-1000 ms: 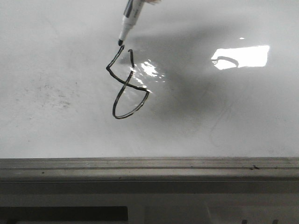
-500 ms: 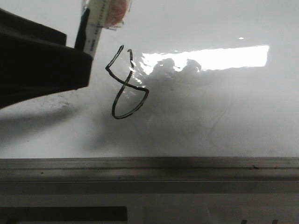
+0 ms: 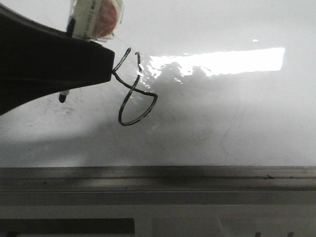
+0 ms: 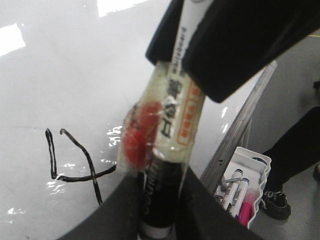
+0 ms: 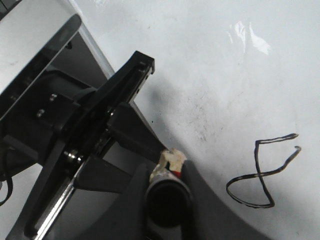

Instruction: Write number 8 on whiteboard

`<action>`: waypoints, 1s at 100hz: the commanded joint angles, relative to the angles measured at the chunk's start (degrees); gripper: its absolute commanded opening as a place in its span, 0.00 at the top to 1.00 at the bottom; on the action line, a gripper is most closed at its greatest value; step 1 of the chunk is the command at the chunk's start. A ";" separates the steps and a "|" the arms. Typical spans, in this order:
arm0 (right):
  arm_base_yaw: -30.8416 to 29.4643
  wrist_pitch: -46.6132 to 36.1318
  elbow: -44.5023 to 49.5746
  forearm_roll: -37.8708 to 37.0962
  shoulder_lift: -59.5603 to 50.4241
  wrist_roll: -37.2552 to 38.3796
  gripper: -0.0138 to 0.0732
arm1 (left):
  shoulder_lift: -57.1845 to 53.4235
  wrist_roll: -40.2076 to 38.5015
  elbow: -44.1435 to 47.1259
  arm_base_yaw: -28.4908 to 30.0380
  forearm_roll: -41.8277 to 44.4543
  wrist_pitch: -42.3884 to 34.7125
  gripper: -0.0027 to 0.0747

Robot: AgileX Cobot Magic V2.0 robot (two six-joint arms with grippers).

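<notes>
The number 8 is drawn in thin black line on the whiteboard, its top loop open. The 8 also shows in the left wrist view, and the 8 in the right wrist view. A marker wrapped in red-and-white tape slants down to its tip, just left of the 8. My left gripper comes in from the left, shut on the marker's black section. My right gripper is shut on the marker's rear end; its fingers cover the white barrel.
The whiteboard's grey metal frame runs along the near edge. A bright glare patch lies right of the 8. Beyond the frame, a white tray holds several markers, and a person's dark leg stands beside it.
The marker has moved left, away from the top of the 8. The left gripper's black finger came into the front view from the left and now crosses the marker. The glare patch widened.
</notes>
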 commanded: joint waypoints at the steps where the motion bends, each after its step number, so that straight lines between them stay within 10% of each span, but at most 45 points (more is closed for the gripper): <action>1: -1.32 -1.73 -1.65 -0.34 -1.05 0.33 0.91 | -0.50 -0.49 -1.61 -0.29 -1.86 -4.33 0.94; 47: -1.63 0.08 -1.65 -0.34 -1.05 0.33 0.91 | -0.50 -0.59 -1.61 -0.29 -2.29 -3.98 0.97; 70: -1.63 0.18 -1.65 -0.34 -1.05 0.40 0.46 | -0.62 -1.38 -1.61 -0.29 -18.57 1.72 0.99; 100: -1.63 0.56 -1.65 -0.34 -1.05 0.54 0.42 | -0.85 -1.61 -1.61 2.13 -40.83 11.16 0.99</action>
